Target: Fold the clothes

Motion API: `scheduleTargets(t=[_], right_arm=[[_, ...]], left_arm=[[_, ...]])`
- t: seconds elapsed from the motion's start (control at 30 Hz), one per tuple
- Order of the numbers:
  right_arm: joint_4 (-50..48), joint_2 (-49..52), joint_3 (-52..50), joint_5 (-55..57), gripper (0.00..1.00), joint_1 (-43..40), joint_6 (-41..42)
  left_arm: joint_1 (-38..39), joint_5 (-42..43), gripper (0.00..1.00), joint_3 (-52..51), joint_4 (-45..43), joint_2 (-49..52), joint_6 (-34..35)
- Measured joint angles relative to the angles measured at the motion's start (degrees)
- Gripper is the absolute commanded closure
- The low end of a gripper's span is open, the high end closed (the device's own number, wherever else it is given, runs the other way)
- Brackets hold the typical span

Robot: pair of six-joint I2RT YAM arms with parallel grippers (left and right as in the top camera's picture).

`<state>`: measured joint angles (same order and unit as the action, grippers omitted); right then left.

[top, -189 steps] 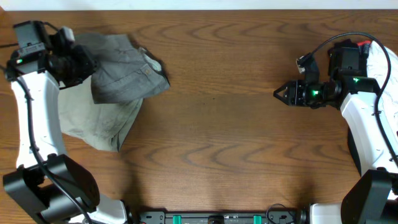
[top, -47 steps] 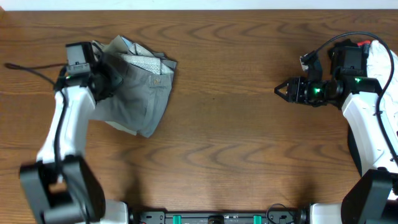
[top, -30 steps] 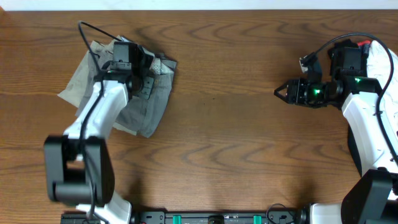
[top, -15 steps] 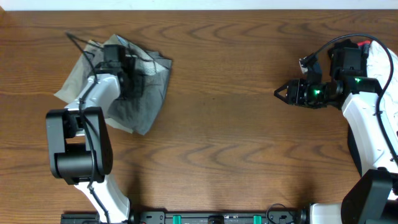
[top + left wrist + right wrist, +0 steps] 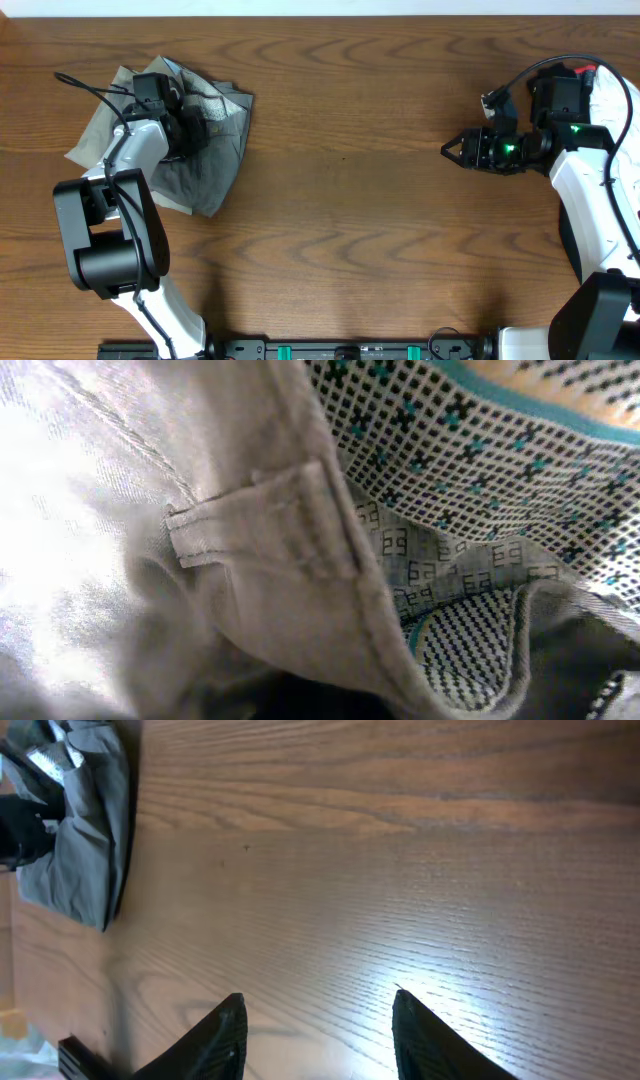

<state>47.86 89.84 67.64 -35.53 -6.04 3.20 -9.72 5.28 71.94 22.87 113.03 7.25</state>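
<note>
The mid-grey shorts (image 5: 215, 150) lie bunched at the table's far left, over a khaki-beige garment (image 5: 90, 150) that sticks out to their left. My left gripper (image 5: 190, 128) is buried in the top of the grey shorts and shut on them. The left wrist view is filled with their grey waistband and belt loop (image 5: 290, 580) and pale patterned lining (image 5: 480, 460); the fingers are hidden there. My right gripper (image 5: 447, 150) hovers open and empty over bare wood at the right, its two fingers (image 5: 320, 1030) apart. The shorts show far off in the right wrist view (image 5: 85, 830).
A white cloth (image 5: 618, 110) lies at the table's right edge behind the right arm. A black cable (image 5: 85, 85) loops from the left arm over the beige garment. The wooden table (image 5: 350, 200) stretches between the two arms.
My left gripper has moved left and slightly back, dragging the grey shorts with it; more of the beige garment shows at the left. The right arm has not moved.
</note>
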Motion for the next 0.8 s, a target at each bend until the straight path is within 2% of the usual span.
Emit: scheduleTargets(t=[0.03,0.13,0.17,0.33,0.5,0.63,0.67,0.7,0.8], right_arm=[[0.1,0.0,0.0,0.0,0.54,0.0,0.0],[0.3,0.0,0.0,0.0,0.54,0.0,-0.2],[0.2,0.0,0.0,0.2,0.54,0.0,-0.4],[-1.5,0.0,0.0,1.3,0.54,-1.8,-0.9],[-1.8,-0.8,0.0,0.1,0.52,-6.8,-0.9],[-1.8,-6.7,0.0,-0.8,0.50,-10.8,-1.6],[-1.8,-8.8,0.1,-1.1,0.49,-11.3,-2.1],[-1.8,-11.1,0.1,-1.5,0.48,-11.5,-2.6],[-1.8,-19.3,0.4,-3.8,0.44,-11.1,-4.4]], left_arm=[[0.0,0.6,0.71,0.2,0.3,-0.2,0.1],[0.0,2.1,0.41,0.4,2.5,-1.7,0.3],[0.0,2.3,0.36,0.4,4.0,-2.7,0.7],[-0.3,3.3,0.31,0.4,11.2,-11.8,0.4],[0.5,8.7,0.31,4.1,20.4,-28.0,-4.7],[4.0,11.7,0.31,7.2,30.1,-39.9,-9.4],[5.1,12.2,0.26,7.4,32.1,-42.4,-10.5],[6.0,12.4,0.16,7.4,33.8,-44.3,-11.4],[8.2,11.3,0.12,7.4,38.7,-50.0,-12.7]])
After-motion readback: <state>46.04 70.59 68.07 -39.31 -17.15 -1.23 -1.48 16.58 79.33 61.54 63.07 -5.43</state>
